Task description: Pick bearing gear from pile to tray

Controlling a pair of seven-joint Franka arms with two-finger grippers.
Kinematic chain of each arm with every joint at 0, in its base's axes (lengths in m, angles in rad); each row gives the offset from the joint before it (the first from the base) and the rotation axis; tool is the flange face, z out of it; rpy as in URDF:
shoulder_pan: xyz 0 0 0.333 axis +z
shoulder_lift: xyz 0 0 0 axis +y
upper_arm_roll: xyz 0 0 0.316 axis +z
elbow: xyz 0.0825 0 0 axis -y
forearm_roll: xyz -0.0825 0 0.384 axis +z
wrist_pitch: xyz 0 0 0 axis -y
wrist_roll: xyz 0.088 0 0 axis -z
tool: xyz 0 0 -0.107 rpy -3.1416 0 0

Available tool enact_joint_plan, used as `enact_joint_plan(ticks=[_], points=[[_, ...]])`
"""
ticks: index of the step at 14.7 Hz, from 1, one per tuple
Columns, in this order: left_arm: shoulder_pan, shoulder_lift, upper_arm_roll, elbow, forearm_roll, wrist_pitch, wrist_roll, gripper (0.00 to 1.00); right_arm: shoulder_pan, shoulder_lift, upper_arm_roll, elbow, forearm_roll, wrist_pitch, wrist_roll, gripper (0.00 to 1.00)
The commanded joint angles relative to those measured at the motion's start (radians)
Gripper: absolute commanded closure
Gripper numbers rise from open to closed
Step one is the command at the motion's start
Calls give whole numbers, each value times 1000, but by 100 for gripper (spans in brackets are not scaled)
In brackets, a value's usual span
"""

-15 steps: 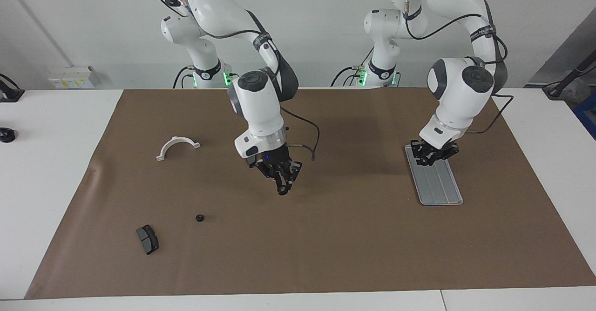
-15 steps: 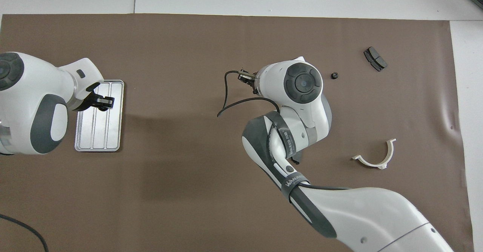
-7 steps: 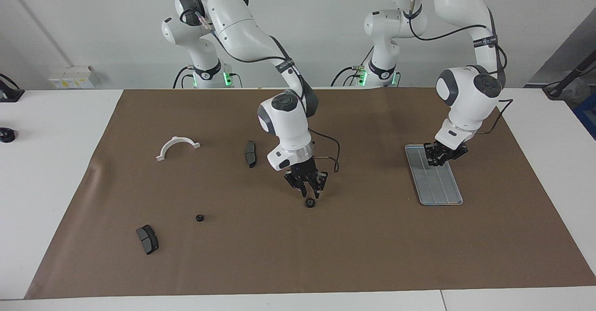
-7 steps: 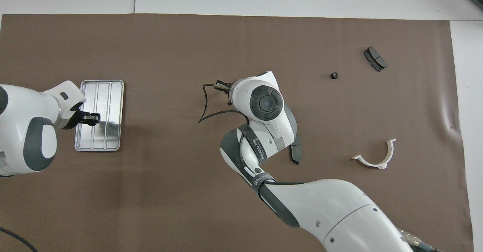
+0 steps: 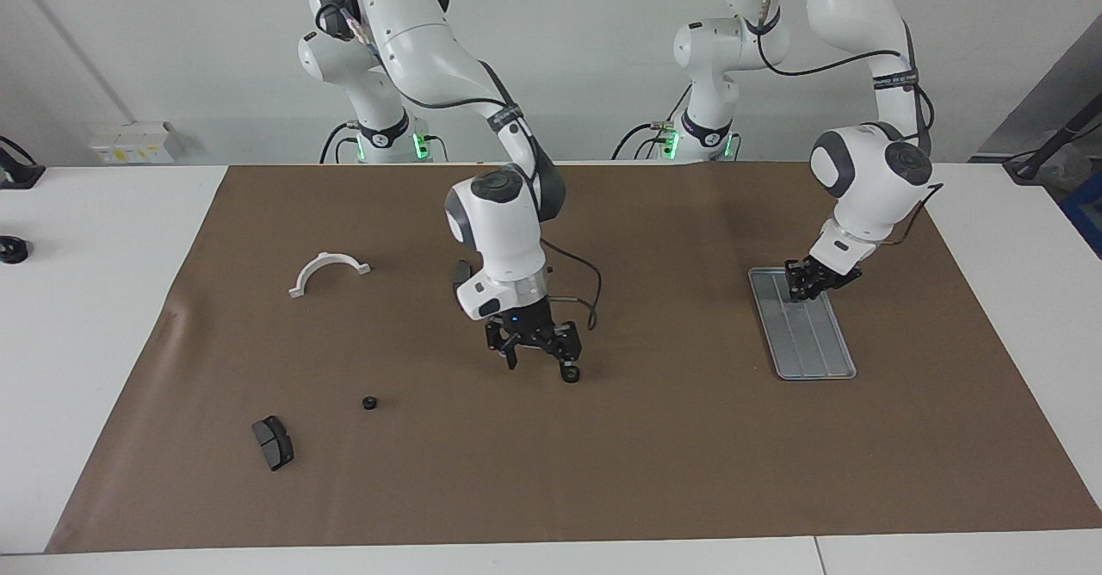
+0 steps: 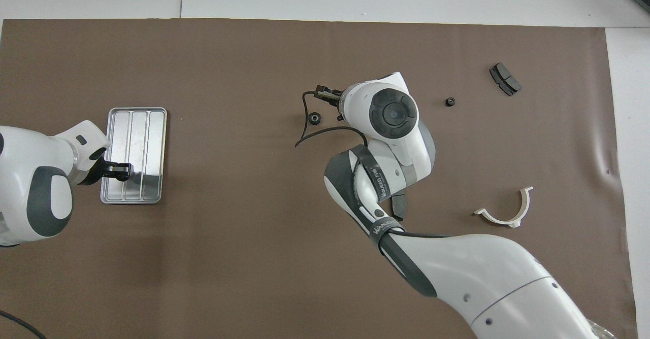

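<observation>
We took the tray (image 5: 802, 324) as our landmark: it lay flat on the brown mat (image 5: 654, 454) toward the left arm's end of the table, its grooves bare of any part that we could see. Our left gripper (image 5: 809, 281) hung low over the tray's end nearer the robots and waited; we could not tell how its fingers stood. Our right gripper (image 5: 534, 353) was well apart from the tray, over the middle of the mat, its fingers spread wide and gripping nothing. A small black gear (image 5: 569, 374) rested on the mat just beside the finger on the tray's side, outside the gap as far as we could make out, though the facing view left that uncertain. The other small black ring (image 5: 369, 403), one dark grey pad (image 5: 273, 442) and the white half-ring bracket (image 5: 328, 270) lay farther again from the tray, toward the right arm's end; a second pad (image 6: 399, 205) showed only in part under the right arm. We judged the risk to be in the closing: if the fingers closed where they stood, they would shut too high to reach the gear. A pinch on the toothed rim alone might also let it slip during the carry to the tray.
</observation>
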Motion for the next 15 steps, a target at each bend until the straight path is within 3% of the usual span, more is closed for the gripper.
enact_joint_plan(ticks=[1, 3, 6, 8, 12, 15], points=[[5, -31, -10, -7, -20, 9, 24, 0, -101, -102, 12, -25, -14, -145, -214, 0], [-2, -42, -13, 37, -20, -34, 20, 0, -165, -114, 12, -24, -16, -224, -398, 0], [-50, -29, -23, 179, -16, -161, 11, 0, -277, -107, 15, -25, -13, -255, -703, 0], [-109, -8, -21, 229, -8, -155, -8, 0, -317, -85, 15, -24, -8, -257, -864, 0], [-258, 62, -21, 353, 70, -138, -182, 0, -345, 10, 23, 10, 19, -217, -916, 0], [-370, 151, -20, 454, 69, -138, -314, 0, -350, 32, 23, 1, 27, -183, -936, 0]])
